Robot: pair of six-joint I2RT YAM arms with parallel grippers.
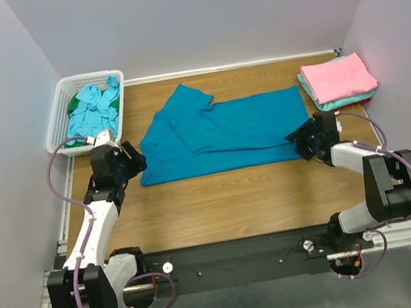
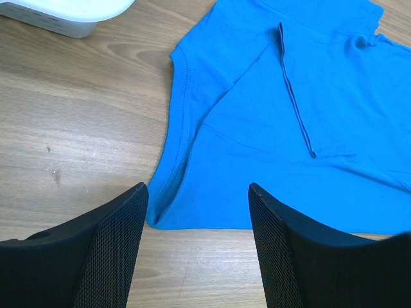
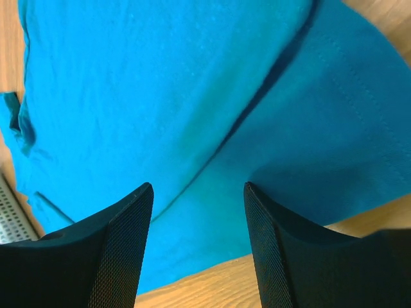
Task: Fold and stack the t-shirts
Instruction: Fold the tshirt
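The left gripper has its jaws set apart with nothing clamped between them. In the left wrist view its black mesh-faced fingers frame the near-left corner of the deep teal-blue t-shirt, whose hemmed edge runs away from the gap toward the far side. The fingertips touch neither the cloth nor the wood. The right gripper is likewise parted and empty. Its fingers stand over the shirt's right-hand end, where the cloth fills almost the whole wrist view and bare wood shows only around the edges. The teal-blue t-shirt lies flat across the middle of the wooden table, stretched from one gripper to the other. One layer is folded over on top and a sleeve points toward the far left. At the far-right corner of the table, almost touching this shirt, sits a neat stack of folded shirts with a pink t-shirt on top and a pale turquoise one beneath it. At the far-left corner stands a white slotted basket, holding crumpled light aqua shirts and a bit of green cloth; the basket's rounded corner shows at the top of the left wrist view.
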